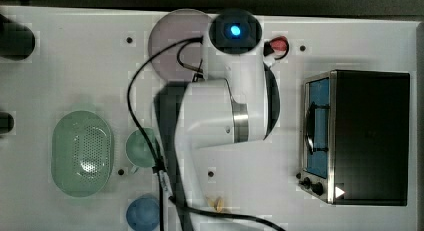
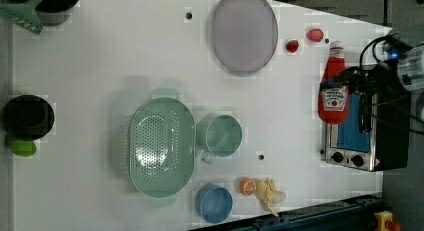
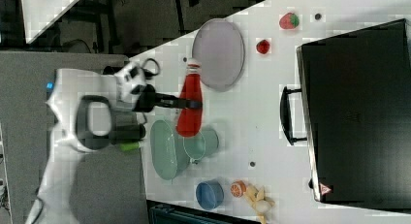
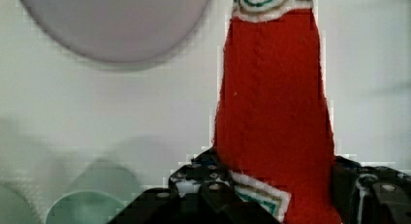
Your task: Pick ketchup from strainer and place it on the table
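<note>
The gripper (image 3: 191,104) is clamped partway closed around the ketchup (image 3: 189,105), fingers pinching its red body mid-length. The bottle's held up off the table (image 2: 100,66), well clear of the empty strainer (image 2: 161,146). In the right view its long axis runs up-down, white cap pointing to the right view's top, next to the grey plate (image 3: 219,53).

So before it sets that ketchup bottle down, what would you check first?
1. Grip: gripper shut on the ketchup: ok.
2. Bottle out of the strainer: ok, nothing lies in it.
3. Bottle lifted off the table: ok, it hangs in the air.
4. Bare table under the bottle: cannot tell; the plate shows close by in the wrist view.
5. Strawberries clear of the drop spot: cannot tell.
</note>
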Available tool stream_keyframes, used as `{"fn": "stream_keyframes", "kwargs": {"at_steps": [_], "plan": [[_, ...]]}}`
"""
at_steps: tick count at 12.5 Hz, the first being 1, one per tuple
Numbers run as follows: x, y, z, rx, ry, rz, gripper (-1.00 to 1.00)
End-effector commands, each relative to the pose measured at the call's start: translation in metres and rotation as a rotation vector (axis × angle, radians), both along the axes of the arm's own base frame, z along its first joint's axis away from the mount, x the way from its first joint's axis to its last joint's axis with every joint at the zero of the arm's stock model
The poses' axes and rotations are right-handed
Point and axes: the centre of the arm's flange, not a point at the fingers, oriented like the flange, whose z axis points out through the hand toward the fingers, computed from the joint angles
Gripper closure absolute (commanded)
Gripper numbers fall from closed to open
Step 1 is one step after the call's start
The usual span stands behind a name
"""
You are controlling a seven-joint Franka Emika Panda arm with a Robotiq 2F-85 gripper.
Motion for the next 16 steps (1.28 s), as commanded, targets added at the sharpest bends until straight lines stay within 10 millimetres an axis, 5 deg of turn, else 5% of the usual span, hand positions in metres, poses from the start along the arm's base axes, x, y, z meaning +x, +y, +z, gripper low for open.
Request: {"fn": "stream_keyframes", "kwargs": {"at_steps": [1,6,10,12,16], "plan": [[-0.027,-0.003,-0.056,0.003,0.027,0.069,-0.13],[-0.061,-0.016,-0.132,0.054,-0.027,0.03,-0.2],[-0.066,-0.011,-0.153,0.082,-0.034,0.036,-1.0],[-0.053,-0.014,-0.128,0.055,-0.083,0.035,-1.0],[-0.021,-0.019,-0.02,-0.074,-0.187,-0.011,-1.0]]}}
